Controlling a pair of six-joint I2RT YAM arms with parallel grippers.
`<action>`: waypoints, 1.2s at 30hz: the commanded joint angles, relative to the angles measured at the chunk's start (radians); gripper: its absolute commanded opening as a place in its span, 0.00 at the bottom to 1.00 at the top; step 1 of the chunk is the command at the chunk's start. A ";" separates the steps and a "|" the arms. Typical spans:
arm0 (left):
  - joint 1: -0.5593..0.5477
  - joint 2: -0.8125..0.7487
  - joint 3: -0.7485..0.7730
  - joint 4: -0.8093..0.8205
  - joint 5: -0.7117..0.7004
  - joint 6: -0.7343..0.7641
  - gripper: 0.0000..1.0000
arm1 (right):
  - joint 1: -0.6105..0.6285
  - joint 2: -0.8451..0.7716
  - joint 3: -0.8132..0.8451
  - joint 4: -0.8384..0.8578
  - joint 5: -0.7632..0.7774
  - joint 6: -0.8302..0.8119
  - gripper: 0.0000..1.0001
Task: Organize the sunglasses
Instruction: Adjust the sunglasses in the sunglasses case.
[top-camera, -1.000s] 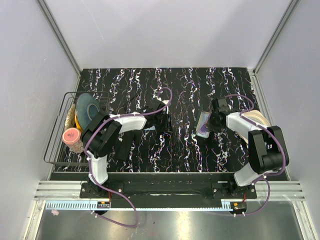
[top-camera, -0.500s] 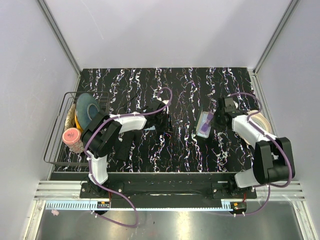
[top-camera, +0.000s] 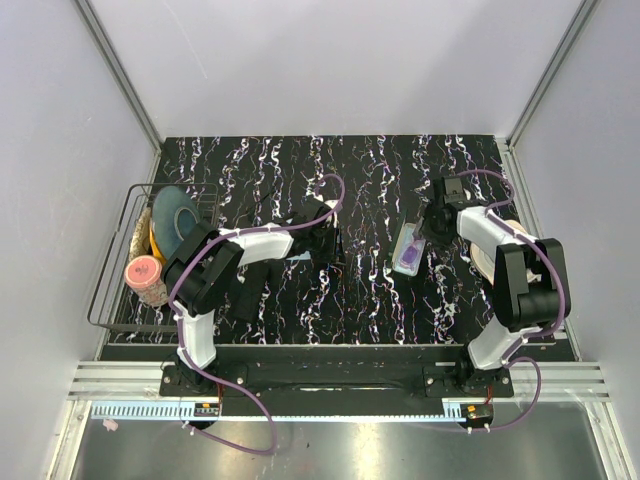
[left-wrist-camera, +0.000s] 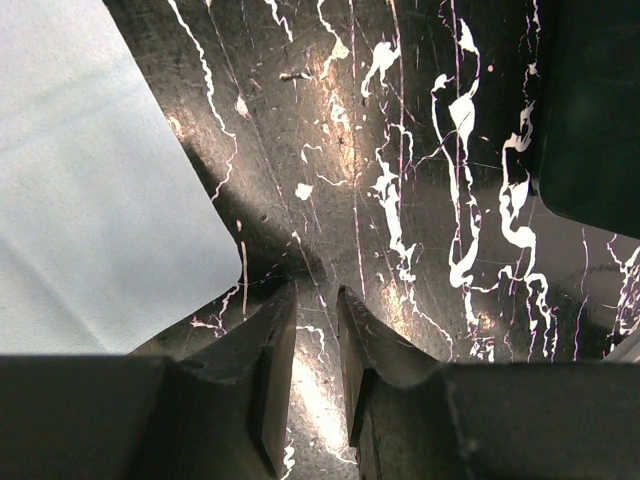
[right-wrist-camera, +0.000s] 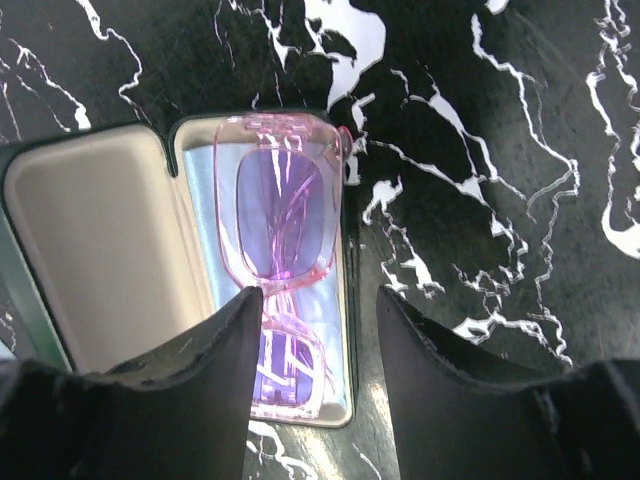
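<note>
The sunglasses (right-wrist-camera: 280, 215), pink-framed with purple lenses, lie folded in the base of an open case (right-wrist-camera: 190, 180). Its cream-lined lid (right-wrist-camera: 85, 240) is flapped out to the left. In the top view the case (top-camera: 407, 247) sits right of centre on the black marbled table. My right gripper (right-wrist-camera: 320, 305) hovers open over the case's right edge, nothing between its fingers; it shows in the top view too (top-camera: 432, 222). My left gripper (left-wrist-camera: 316, 330) is low over the bare table near the middle (top-camera: 328, 240), its jaws a narrow gap apart and empty.
A wire basket (top-camera: 105, 290) at the left edge holds dishes and a pink cup (top-camera: 145, 270). A beige round thing (top-camera: 512, 240) lies behind the right arm. In the left wrist view a pale blue sheet (left-wrist-camera: 100, 200) lies left and a dark object (left-wrist-camera: 590, 110) right.
My right gripper has gone from shut to open and let go of the case, and is now over its right edge. The case now lies open on the table. The left arm has not moved.
</note>
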 joint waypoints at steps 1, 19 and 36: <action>-0.004 0.012 0.038 0.013 -0.003 0.016 0.28 | -0.001 0.033 0.064 0.016 -0.061 -0.042 0.55; -0.002 0.021 0.045 0.005 -0.005 0.021 0.28 | 0.001 0.091 0.082 0.040 -0.143 -0.042 0.52; -0.004 0.029 0.047 0.002 -0.006 0.023 0.28 | 0.001 0.044 -0.023 0.096 -0.173 -0.038 0.37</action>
